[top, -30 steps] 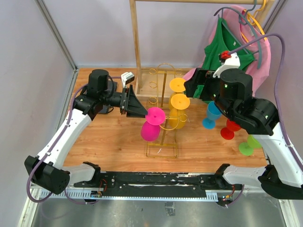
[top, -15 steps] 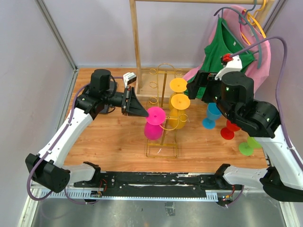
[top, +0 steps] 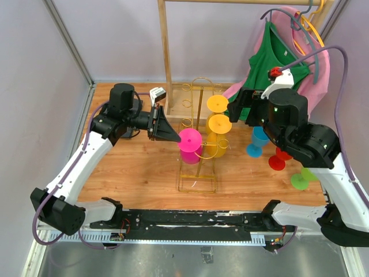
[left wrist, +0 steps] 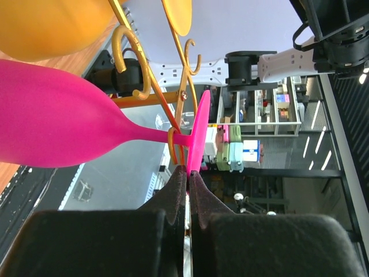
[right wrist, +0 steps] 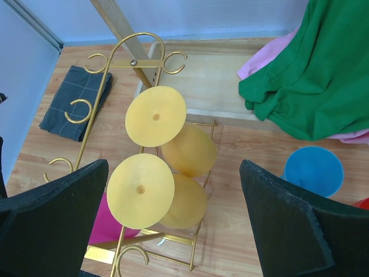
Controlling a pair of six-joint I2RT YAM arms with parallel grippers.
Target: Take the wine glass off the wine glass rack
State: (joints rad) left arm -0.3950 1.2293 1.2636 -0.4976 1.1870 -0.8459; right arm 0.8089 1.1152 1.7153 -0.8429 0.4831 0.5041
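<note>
A pink wine glass hangs upside down from a ring hook of the gold wire wine glass rack. In the left wrist view its bowl lies to the left, and the stem passes through a gold hook. My left gripper is shut on the rim of the glass's round foot. In the top view the left gripper comes in from the rack's left side. My right gripper hovers wide open above two yellow glasses on the rack, touching nothing.
Blue, red and green glasses stand on the table to the right. A wooden clothes rail with green and pink garments stands behind the rack. A dark folded cloth lies at the back left.
The left gripper has closed onto the pink glass's foot. The pink bowl has swung up a little toward the rack. The right arm has shifted slightly.
</note>
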